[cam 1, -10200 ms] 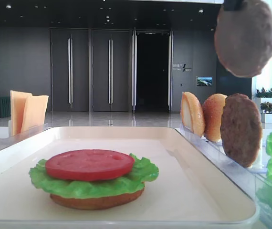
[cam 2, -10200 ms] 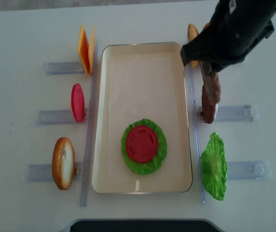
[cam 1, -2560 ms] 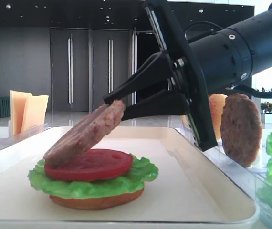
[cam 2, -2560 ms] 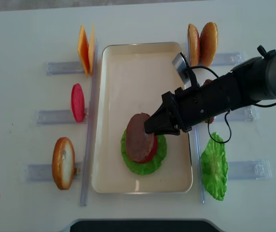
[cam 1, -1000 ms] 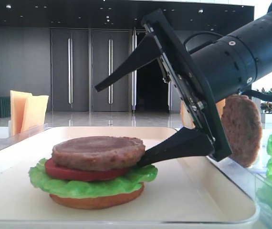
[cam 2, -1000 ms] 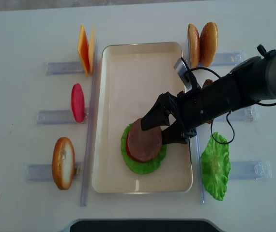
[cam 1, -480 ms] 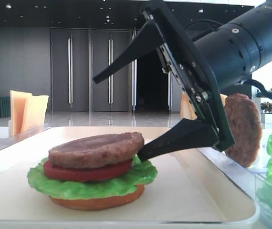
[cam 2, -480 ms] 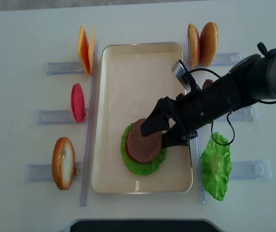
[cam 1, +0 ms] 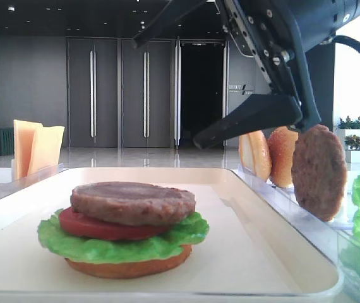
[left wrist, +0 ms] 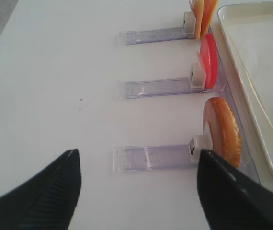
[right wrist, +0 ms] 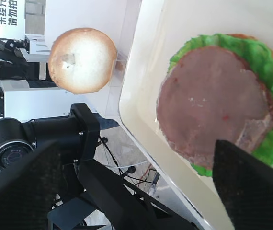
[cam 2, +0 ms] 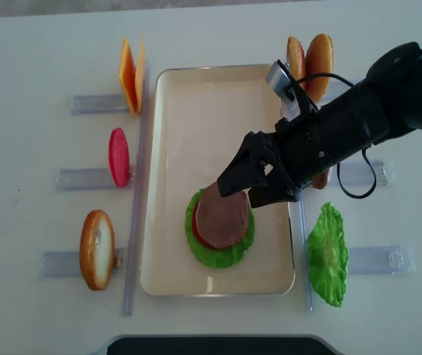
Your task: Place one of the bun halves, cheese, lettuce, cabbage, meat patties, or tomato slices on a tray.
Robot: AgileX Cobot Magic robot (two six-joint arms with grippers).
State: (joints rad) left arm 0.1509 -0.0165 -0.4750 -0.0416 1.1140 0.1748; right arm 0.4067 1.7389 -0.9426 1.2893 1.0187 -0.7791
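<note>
Though stacked, tomato slice [cam 1: 85, 225] peeks beneath meat patty [cam 1: 132, 202].

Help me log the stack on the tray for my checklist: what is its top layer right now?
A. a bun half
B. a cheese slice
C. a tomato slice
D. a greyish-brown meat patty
D: the meat patty lies flat on the tomato slice, above the lettuce and bottom bun on the tray, with the open right gripper clear above it.
</note>
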